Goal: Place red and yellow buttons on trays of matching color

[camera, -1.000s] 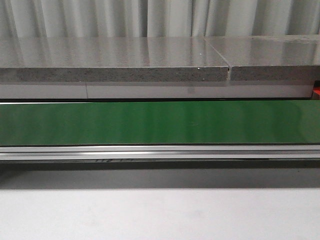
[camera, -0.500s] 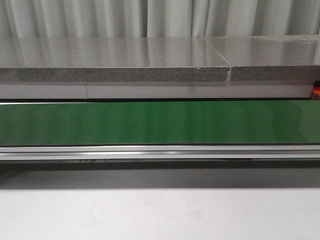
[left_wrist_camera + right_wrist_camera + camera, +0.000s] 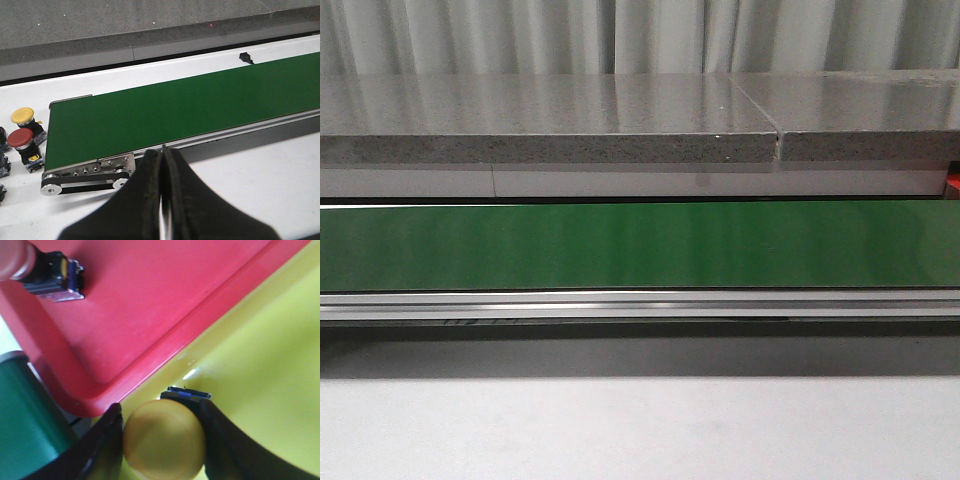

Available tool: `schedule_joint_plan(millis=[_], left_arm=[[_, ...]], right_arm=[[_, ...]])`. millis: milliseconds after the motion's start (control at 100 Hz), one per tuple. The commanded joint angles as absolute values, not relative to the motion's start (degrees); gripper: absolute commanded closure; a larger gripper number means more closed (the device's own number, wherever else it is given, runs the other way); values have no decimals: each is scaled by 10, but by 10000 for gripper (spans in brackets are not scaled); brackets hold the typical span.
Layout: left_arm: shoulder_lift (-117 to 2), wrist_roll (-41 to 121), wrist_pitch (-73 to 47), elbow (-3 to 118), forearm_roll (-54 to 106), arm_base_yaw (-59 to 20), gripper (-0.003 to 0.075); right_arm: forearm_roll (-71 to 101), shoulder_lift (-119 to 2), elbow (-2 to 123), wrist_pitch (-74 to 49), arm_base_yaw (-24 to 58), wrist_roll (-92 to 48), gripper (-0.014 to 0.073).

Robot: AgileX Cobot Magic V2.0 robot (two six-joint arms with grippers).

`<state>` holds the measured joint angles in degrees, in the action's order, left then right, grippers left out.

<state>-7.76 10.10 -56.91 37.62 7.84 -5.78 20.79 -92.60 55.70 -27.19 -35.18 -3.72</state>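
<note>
Your front camera shows only the green conveyor belt (image 3: pixel 640 245), with neither arm in sight. Your right gripper (image 3: pixel 162 440) is clamped on a yellow button (image 3: pixel 164 439), poised over the yellow tray (image 3: pixel 260 365) right beside the red tray (image 3: pixel 150 305), where a red button (image 3: pixel 30 267) lies. Your left gripper (image 3: pixel 161 200) is pressed closed, empty, near the belt end; a second yellow button (image 3: pixel 23 117) and a second red button (image 3: pixel 21 140) wait beside it.

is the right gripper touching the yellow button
Touching: the right wrist view shows both fingers pressed against the yellow button, no gap either side, above the yellow tray.
</note>
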Motion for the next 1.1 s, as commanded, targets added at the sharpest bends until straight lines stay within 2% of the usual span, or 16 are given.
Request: schedule_joint_plan(millis=[0, 130, 280, 350, 570, 620, 710, 970, 1090], left_arm=[[-87, 95, -530, 389, 91, -62, 741], [-87, 95, -530, 389, 91, -62, 741], [-87, 95, -530, 389, 91, -62, 741], [-87, 95, -530, 389, 91, -62, 741], [-87, 95, -530, 389, 91, -62, 741], [-87, 95, -530, 389, 91, -62, 741], [-87, 95, -530, 389, 91, -62, 741], [-87, 95, -530, 389, 91, -62, 741], [-87, 95, -530, 389, 91, -62, 741]], right_arm=[[218, -914, 570, -243, -355, -40, 410], [221, -918, 570, -247, -355, -40, 374], [239, -918, 570, -250, -355, -40, 113], [239, -918, 570, -251, -355, -42, 41], [238, -903, 571, -248, -353, -67, 36], [238, -892, 571, -248, -347, -79, 61], [238, -868, 571, -241, -326, -105, 168], [232, -801, 571, -251, -224, -170, 654], [218, -773, 571, -258, -159, -174, 659]])
